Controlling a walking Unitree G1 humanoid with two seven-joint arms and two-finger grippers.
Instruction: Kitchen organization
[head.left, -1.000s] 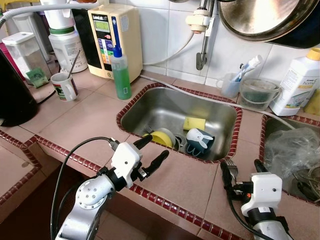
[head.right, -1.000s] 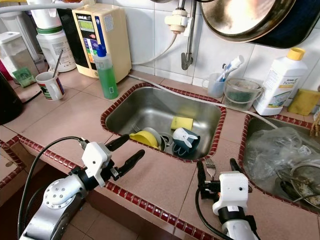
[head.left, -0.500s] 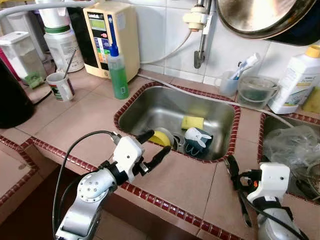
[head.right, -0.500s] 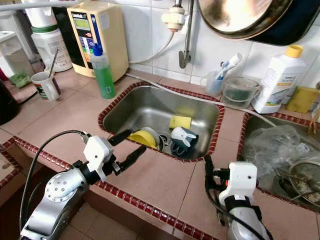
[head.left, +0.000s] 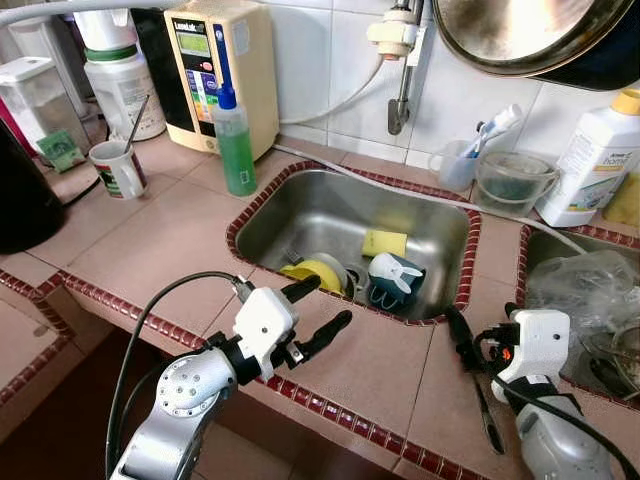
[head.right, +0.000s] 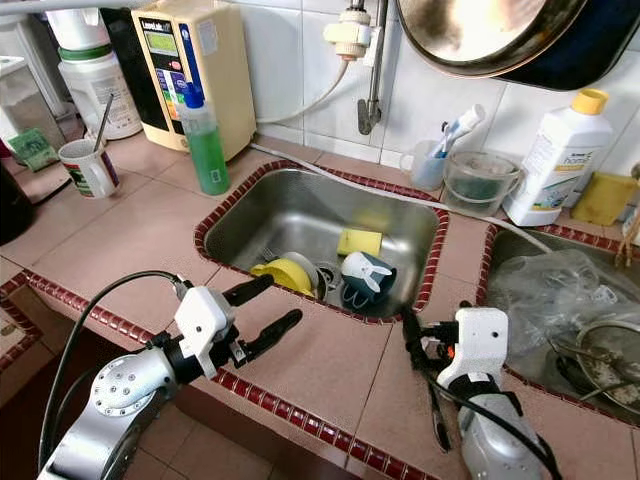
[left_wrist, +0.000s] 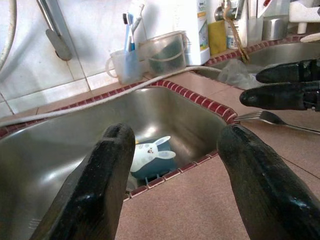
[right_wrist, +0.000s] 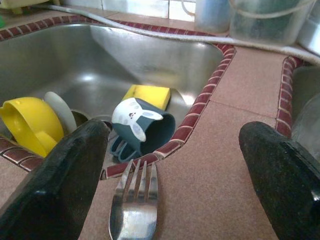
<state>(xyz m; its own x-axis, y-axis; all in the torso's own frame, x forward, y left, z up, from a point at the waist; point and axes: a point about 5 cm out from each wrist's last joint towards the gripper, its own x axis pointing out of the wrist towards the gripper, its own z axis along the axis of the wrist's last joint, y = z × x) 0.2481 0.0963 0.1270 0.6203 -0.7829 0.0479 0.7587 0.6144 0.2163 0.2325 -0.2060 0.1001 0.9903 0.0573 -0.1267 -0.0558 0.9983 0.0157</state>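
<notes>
Right gripper (right_wrist: 165, 175) spread wide above fork (right_wrist: 134, 205) on tiled counter (head.left: 375, 360). Left gripper (head.left: 318, 308) likewise wide, near sink (head.left: 300, 215).

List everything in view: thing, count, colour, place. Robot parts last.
sink: one, steel, centre of counter
cup: one, dark teal with white rabbit, in sink
sponge: one, yellow, in sink
bowl: one, yellow, in sink
fork: one, silver, on counter between the right gripper's fingers
soap bottle: one, green, left of sink
mug: one, white, far left
left gripper: open, over counter edge
right gripper: open, around fork
</notes>
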